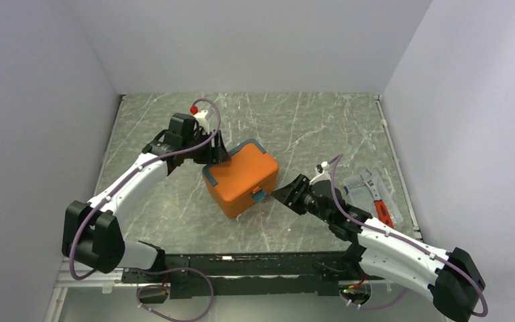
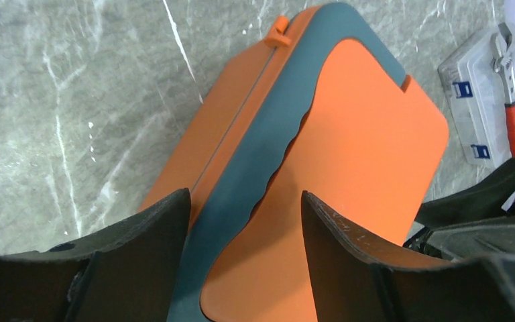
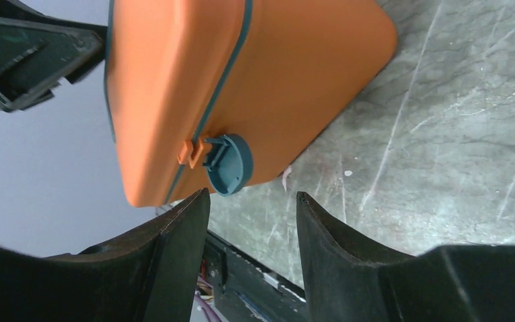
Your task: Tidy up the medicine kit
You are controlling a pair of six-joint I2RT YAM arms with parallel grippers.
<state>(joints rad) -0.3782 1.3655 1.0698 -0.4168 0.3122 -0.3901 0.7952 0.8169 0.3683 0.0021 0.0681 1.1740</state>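
Lid shut on medicine kit (image 1: 240, 180). Jaws of right gripper (image 3: 251, 225) parted, empty, just short of teal latch (image 3: 229, 164). Jaws of left gripper (image 2: 245, 268) spread astride teal handle (image 2: 275, 134), unclamped. Latch push may skid kit.

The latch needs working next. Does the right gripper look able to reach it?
Probably yes: the right gripper is open just short of the latch, with nothing between them.

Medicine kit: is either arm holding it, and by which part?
Neither holds the kit. The right fingers stand open just short of its latch; the left fingers stand open astride the lid's handle, not closed on it.
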